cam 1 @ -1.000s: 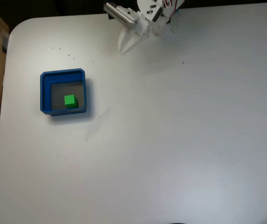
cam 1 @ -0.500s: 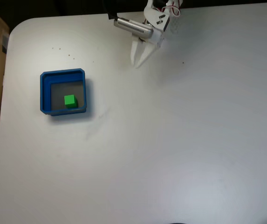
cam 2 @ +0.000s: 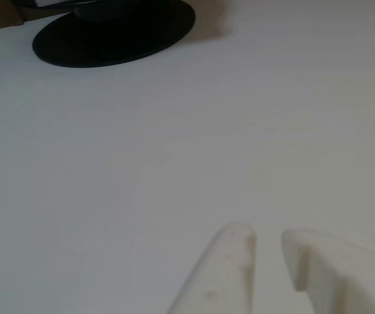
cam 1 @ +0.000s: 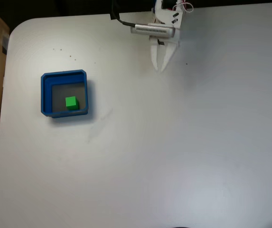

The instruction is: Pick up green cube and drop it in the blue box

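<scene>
the green cube (cam 1: 70,102) sits on the grey floor of the blue box (cam 1: 44,90), near its lower wall, at the left of the white tabletop (cam 1: 173,152) in the fixed view. well apart, at the top edge, the white arm points its hand (cam 1: 161,68) downward in the picture, fingers (cam 2: 230,261) nearly together with a slim gap, holding nothing. a black round base (cam 2: 115,29) lies ahead in the other view.

Bright green cube (cam 1: 70,102), blue box (cam 1: 44,93) with grey floor, white table (cam 1: 173,142), white end effector (cam 1: 162,67), seemingly black disc (cam 2: 112,29)
</scene>
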Motion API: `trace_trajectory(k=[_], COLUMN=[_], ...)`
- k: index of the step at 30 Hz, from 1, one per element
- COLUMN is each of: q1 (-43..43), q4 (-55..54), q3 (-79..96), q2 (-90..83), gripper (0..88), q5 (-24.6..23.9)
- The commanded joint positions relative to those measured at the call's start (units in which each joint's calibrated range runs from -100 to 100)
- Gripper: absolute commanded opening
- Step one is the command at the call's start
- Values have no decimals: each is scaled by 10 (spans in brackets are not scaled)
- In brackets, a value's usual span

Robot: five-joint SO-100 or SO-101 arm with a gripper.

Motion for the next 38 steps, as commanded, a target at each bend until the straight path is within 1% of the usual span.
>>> trace_trajectory(k=[1,5,16,38], q1=[-57,-88,-123,-123], q4=[-13,-13,-13,-13], q3=[1,1,1,1], q2=[-12,-12,-12,-12], gripper=[5,5,5,5], q5=[1,1,1,-1])
